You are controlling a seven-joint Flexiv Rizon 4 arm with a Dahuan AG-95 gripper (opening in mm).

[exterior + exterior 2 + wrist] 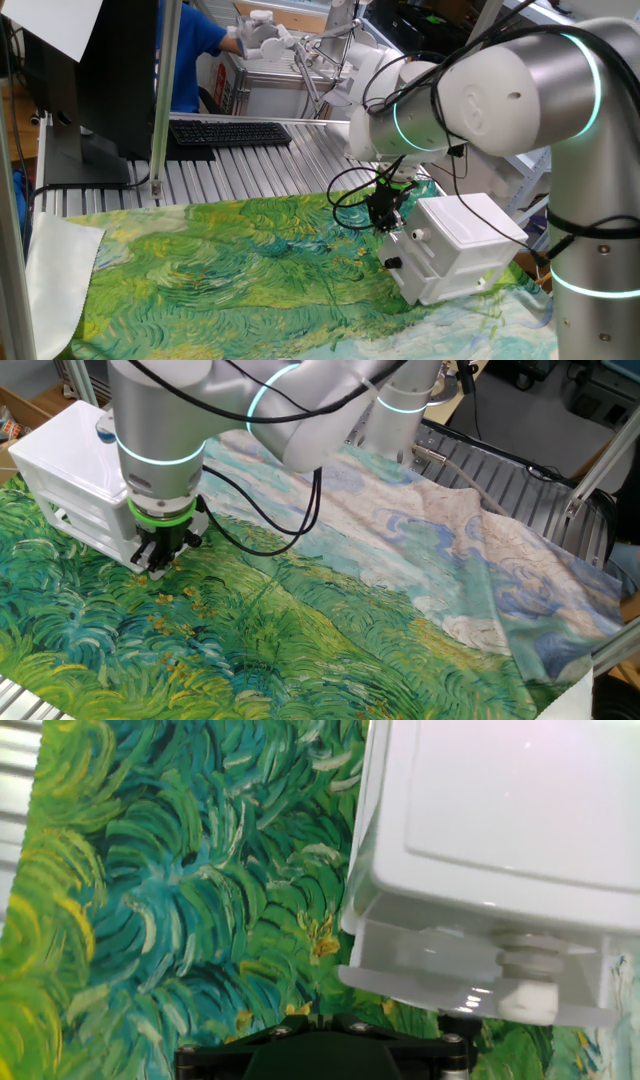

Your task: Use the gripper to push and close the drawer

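Clearly the drawer [425,268] is light, stiff, slippery plastic; the gripper [384,222], fingers shut and empty, should push its flat front.

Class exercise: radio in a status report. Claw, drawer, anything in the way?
Claw shut, empty, pointing down at the box front. Lower drawer sticks out slightly. Nothing visible between claw and drawer.
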